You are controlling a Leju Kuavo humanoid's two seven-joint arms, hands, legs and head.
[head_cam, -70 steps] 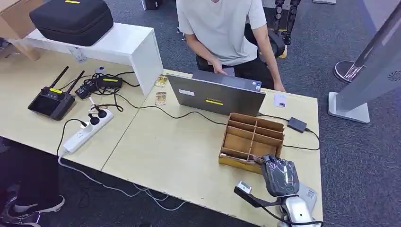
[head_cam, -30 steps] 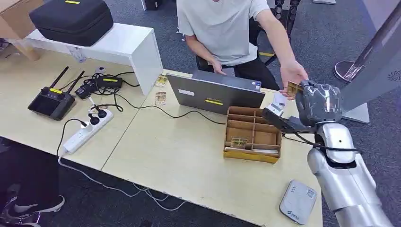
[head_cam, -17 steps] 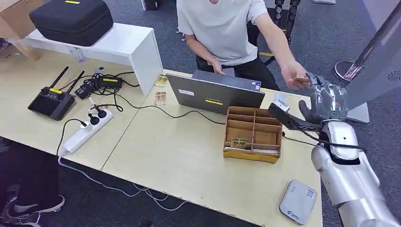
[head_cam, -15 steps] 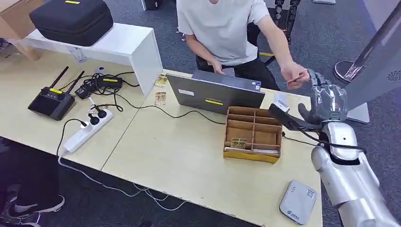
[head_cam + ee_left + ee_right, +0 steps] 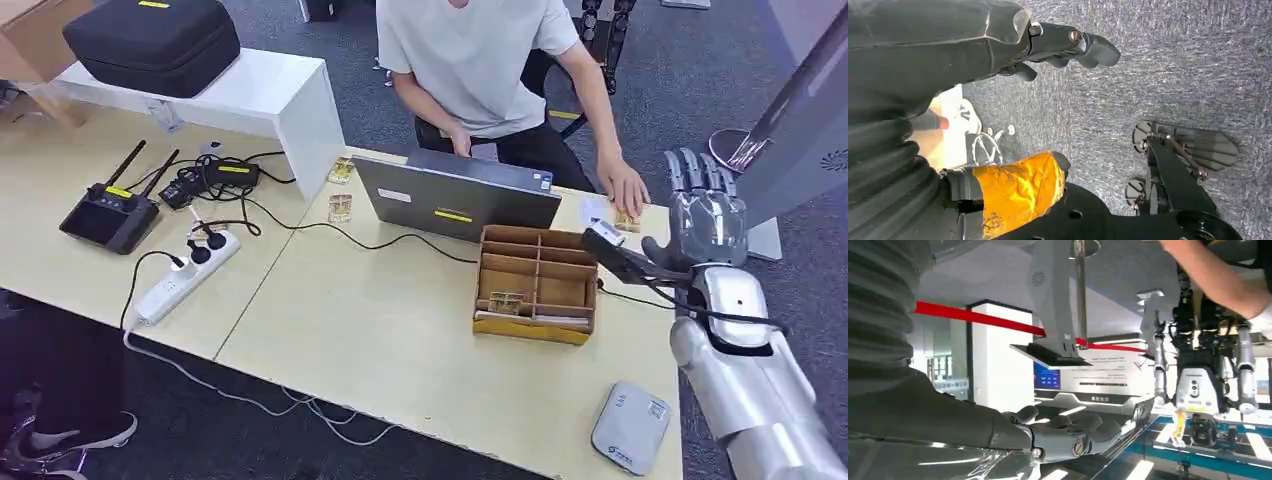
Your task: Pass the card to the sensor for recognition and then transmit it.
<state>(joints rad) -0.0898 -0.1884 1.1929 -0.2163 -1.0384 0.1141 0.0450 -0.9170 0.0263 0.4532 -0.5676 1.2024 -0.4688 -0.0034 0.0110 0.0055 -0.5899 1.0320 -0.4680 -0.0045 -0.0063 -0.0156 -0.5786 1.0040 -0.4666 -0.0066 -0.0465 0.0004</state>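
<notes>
One card (image 5: 627, 220) lies flat on the far right corner of the worktop (image 5: 400, 330), under the fingertips of a person's hand (image 5: 622, 187) that rests on it; it is too small to tell which way its long side runs. The robot's right hand (image 5: 708, 215) is raised beside that corner, fingers spread and upright, holding nothing, and the card lies just to its left and a little lower, near but apart. The right hand is by far the nearer one; the left hand (image 5: 1063, 47) hangs low by the robot's side over the grey carpet, fingers loosely curled, with nothing seen in it. Judging from this, the handover looks done, with the card already on the person's side. A wooden divider box (image 5: 536, 285) stands in front of the card, with another card (image 5: 507, 301) in one of its near compartments. A grey sensor pad (image 5: 629, 427) lies on the near right edge of the worktop, and an open laptop (image 5: 455, 195) faces the person.
</notes>
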